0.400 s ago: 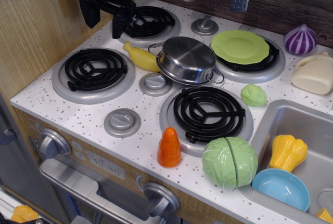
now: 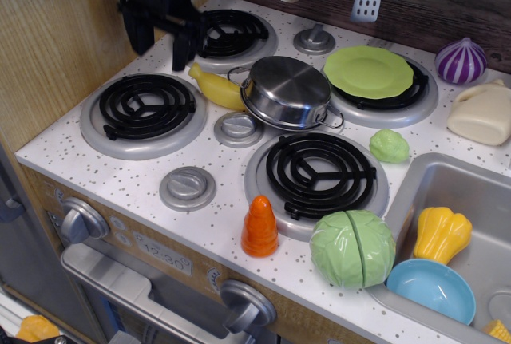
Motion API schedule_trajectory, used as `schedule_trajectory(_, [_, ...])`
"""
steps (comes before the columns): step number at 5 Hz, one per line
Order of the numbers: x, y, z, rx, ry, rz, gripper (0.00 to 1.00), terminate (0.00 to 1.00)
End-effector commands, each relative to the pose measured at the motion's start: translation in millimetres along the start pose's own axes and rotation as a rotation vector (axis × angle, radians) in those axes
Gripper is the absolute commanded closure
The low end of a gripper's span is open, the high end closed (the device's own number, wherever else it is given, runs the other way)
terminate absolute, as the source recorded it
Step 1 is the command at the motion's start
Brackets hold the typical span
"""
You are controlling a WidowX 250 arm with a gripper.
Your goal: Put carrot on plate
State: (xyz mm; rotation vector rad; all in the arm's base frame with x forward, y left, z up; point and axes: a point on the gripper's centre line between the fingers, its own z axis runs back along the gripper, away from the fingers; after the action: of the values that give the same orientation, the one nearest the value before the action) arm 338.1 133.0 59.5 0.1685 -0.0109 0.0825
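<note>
Gripper (image 2: 164, 38) at my ten o'clock, hanging fingers-down over the back-left burner (image 2: 231, 37), jaws apart and empty, carrot (image 2: 260, 227) upright at six o'clock on the counter's front edge, plate (image 2: 369, 71) at one o'clock.

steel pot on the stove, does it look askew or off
Yes. The shiny steel pot sits tilted between the burners rather than on one, its left edge against the yellow banana-like toy. Nothing looks spilled or damaged.
</note>
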Motion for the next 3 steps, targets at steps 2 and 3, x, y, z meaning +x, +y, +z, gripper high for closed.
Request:
schedule_trajectory(2, [-41.0, -95.3, 96.0, 0.041, -0.079, -0.013, 0.00, 0.00])
schedule_trajectory(3, [-65.3, -133.9, 86.1, 0.012, -0.108, 0.018, 0.00, 0.00])
